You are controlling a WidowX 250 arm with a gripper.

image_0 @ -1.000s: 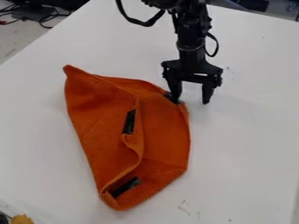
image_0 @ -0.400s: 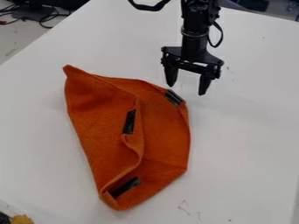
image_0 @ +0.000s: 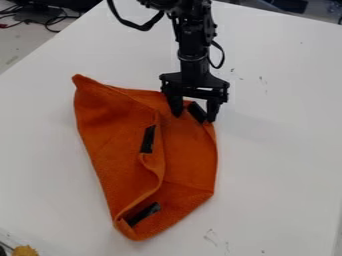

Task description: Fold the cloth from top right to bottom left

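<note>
White desk (image_0: 280,150) runs from the orange cloth (image_0: 107,135), left of centre, to the right-hand edge; fingers wide apart, the gripper (image_0: 194,113) straddles a black patch (image_0: 198,112) at the cloth's upper right, having moved left and lower since the previous frame; one cloth, three black patches, one yellow object (image_0: 25,251) at lower left.

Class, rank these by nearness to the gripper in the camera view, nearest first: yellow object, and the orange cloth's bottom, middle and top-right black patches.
1. Top-right patch: at the gripper
2. Middle patch: lower left of it
3. Bottom patch: near the cloth's bottom
4. Yellow object: picture's lower-left corner
</note>
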